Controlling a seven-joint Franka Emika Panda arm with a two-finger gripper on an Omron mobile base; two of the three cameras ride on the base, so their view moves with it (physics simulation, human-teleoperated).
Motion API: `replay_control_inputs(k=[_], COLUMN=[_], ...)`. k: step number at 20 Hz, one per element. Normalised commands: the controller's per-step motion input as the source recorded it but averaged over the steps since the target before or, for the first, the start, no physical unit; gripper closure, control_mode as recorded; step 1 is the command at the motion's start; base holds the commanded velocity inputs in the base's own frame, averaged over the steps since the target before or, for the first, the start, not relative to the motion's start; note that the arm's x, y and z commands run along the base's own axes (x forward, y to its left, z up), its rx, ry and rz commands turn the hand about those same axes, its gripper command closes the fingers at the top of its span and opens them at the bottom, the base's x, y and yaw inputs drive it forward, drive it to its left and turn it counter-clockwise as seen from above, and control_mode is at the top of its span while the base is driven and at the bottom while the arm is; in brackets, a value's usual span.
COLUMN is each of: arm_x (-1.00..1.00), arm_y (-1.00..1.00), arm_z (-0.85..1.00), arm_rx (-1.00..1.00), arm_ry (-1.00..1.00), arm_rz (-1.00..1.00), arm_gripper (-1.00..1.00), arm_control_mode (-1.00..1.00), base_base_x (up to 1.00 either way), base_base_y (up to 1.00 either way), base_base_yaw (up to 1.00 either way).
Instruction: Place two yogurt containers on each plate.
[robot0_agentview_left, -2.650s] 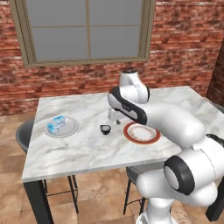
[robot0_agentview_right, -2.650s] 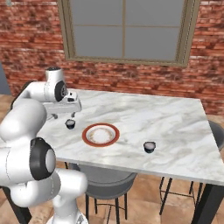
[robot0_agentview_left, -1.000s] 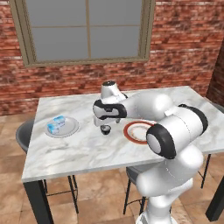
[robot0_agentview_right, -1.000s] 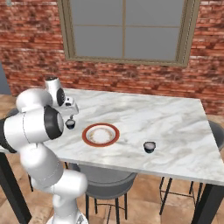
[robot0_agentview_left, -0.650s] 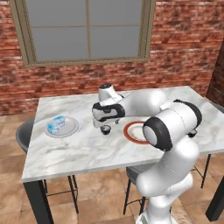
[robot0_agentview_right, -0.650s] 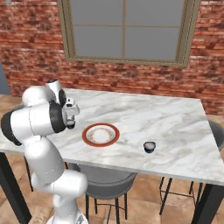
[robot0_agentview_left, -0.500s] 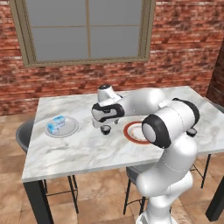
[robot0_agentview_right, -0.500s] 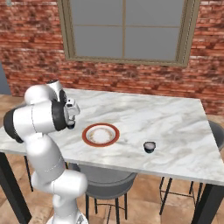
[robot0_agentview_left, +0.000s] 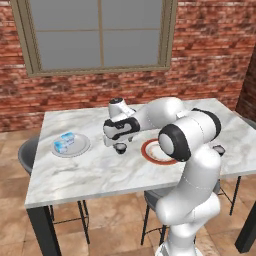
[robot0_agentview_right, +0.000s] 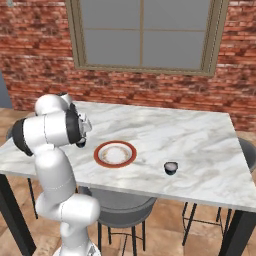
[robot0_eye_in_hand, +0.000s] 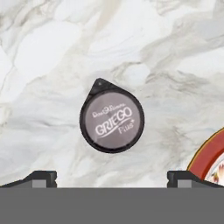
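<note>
Right beneath the jaws (robot0_eye_in_hand: 112, 177), between their two spread tips and a little ahead of them, a dark yogurt cup (robot0_eye_in_hand: 112, 121) stands upright on the marble table (robot0_eye_in_hand: 52, 52), its pale grey lid facing up with "GRIEGO" printed across it. The jaws stand wide apart and hold nothing; both tips sit clear of the cup on either side. Off to one side of the jaws, near one tip, the red-brown rim of the white plate (robot0_eye_in_hand: 209, 155) curves in, bare where I can see it.

From the left base view, the hand hangs low over that cup (robot0_agentview_left: 120, 148), just beside the rimmed plate (robot0_agentview_left: 156, 151). Farther out on the other side lies the pale grey plate (robot0_agentview_left: 71, 146) with two light blue cups (robot0_agentview_left: 64, 142) on it, touching. The second dark cup (robot0_agentview_right: 171, 168) stands alone beyond the rimmed plate (robot0_agentview_right: 115, 153), well apart from the jaws.
</note>
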Motion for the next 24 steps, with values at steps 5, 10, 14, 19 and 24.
replay_control_inputs(k=[5, 10, 14, 19, 24], arm_x=[0.16, 0.18, 0.18, 0.12, 0.01], arm_y=[0.03, 0.0, 0.0, 0.0, 0.0], arm_z=[-0.16, -0.12, -0.12, -0.14, -0.16], arm_rx=[-0.01, 0.0, 0.0, 0.0, 0.0], arm_ry=[0.0, 0.0, 0.01, 0.01, 0.0], arm_rz=[0.0, 0.0, 0.0, 0.0, 0.0], arm_gripper=[-1.0, -1.0, -1.0, -1.0, -1.0], arm_control_mode=[-1.0, -1.0, -1.0, -1.0, -1.0], base_base_x=[0.0, 0.0, 0.0, 0.0, 0.0], base_base_y=[0.0, 0.0, 0.0, 0.0, 0.0], base_base_yaw=[0.0, 0.0, 0.0, 0.0, 0.0])
